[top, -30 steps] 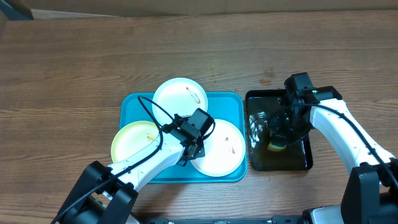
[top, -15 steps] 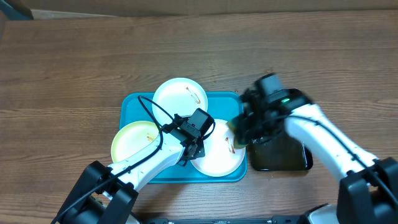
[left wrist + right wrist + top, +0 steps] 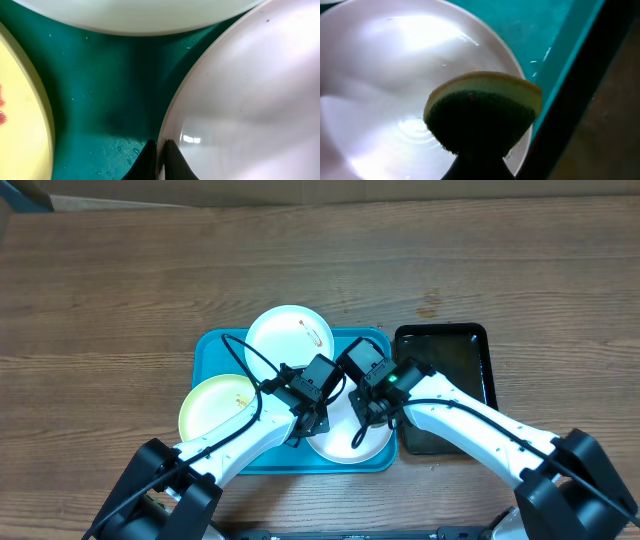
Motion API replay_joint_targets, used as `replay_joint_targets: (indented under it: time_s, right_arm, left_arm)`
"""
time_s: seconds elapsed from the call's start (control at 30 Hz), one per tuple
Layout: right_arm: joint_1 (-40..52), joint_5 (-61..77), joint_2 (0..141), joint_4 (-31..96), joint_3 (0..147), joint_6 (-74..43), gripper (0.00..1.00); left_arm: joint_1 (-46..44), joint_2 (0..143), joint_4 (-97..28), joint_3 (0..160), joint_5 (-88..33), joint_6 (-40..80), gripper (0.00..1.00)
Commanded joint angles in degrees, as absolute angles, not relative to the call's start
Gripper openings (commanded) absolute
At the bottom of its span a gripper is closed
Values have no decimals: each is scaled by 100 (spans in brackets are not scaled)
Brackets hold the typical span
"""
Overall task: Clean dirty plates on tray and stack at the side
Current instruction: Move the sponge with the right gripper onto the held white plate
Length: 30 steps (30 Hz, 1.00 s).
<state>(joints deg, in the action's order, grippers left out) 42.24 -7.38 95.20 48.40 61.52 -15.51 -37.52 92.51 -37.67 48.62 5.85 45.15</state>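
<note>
Two arms half-hide the turquoise tray's [image 3: 212,355] front-right round white plate [image 3: 340,446]; left gripper [image 3: 161,157] pinches its rim, right gripper [image 3: 479,167] clamps a yellow-green sponge [image 3: 485,115].

No text, label, brand, number or sign can be read in any view. The plates [image 3: 289,335], the tray [image 3: 215,350], the black tray [image 3: 452,350] and the arm housings all show surfaces without lettering. A small green indicator light on the right arm [image 3: 392,377] has no legend that can be made out.
</note>
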Motion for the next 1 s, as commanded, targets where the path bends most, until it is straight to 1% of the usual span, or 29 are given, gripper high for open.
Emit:
replay_joint_targets:
  time_s: [0.0,0.13,0.23,0.27,0.4,0.57,0.67,0.83,0.97]
  right_arm:
    - [4263,-1068,9725,4807,6270,-1660,4]
    - [4263,-1048,9870,4801,6163,-1896,4]
    - [4263,-1044,9902,4779,6101,-2324,4]
    - [4263,-996,9900,4757,6104,-2598,4]
    - [4263,-517,9900,4670,6104,-2862,4]
    - [4261,-263,9900,4576,6104,-3081,4]
    - [4200,-200,9900,4587,6104,-3334,4]
    - [3979,270,9870,4458,6114,-3277,4]
    - [3868,270,9690,4399,6198,-3258,4]
  left_arm:
    - [-3787,9332,-3750,4810,639,4584,6]
    - [-3787,9332,-3747,4810,639,4587,6]
    - [-3787,9332,-3750,4810,637,4587,4]
    - [-3787,9332,-3754,4810,637,4589,4]
    - [-3785,9332,-3769,4810,637,4598,4]
    - [-3636,9330,-3922,4812,543,5131,4]
    - [-3374,9321,-3981,4812,128,5133,4]
    - [-2788,9321,-3966,4812,-873,5013,4]
    - [-2622,9321,-3903,4812,-1015,4626,4]
